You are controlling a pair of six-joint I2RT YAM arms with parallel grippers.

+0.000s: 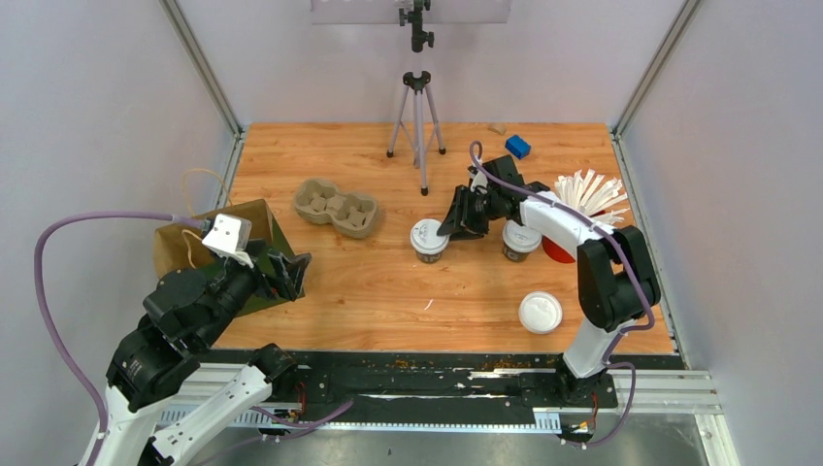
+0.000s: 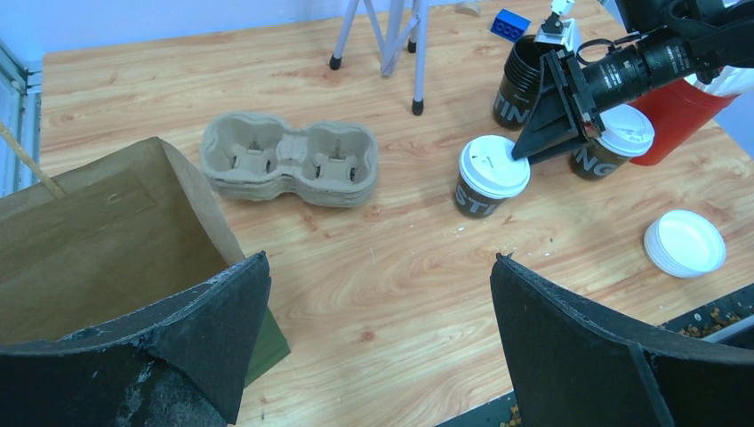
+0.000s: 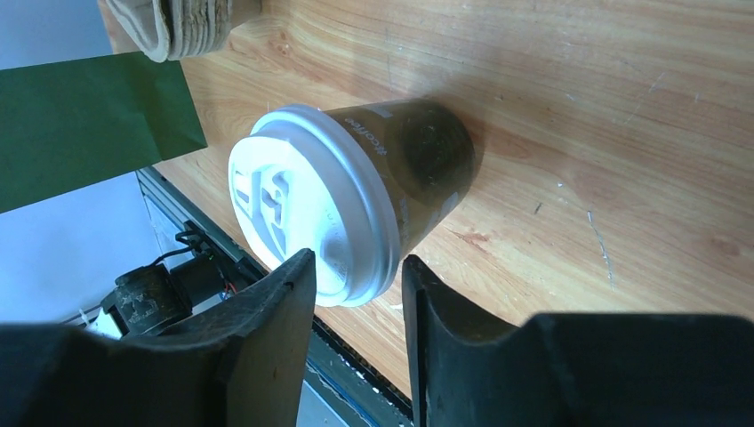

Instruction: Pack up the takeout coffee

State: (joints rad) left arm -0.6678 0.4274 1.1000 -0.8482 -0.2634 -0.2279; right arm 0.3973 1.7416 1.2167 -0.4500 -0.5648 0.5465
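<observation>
At the middle of the desk (image 1: 378, 291) one lidded cup (image 1: 428, 240) stands upright. Your right gripper (image 1: 448, 231) meets it from the right, jaws narrowly parted about the lid rim; you cannot tell whether it grips. The second cup (image 1: 521, 240) waits beside that arm. Your left gripper (image 1: 291, 274), wide, sits well apart.

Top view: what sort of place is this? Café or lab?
Most likely a lab test cell, not a café: a wooden table boxed in by plain grey panels on metal posts, a tripod standing on it. The coffee cups look like props.
</observation>
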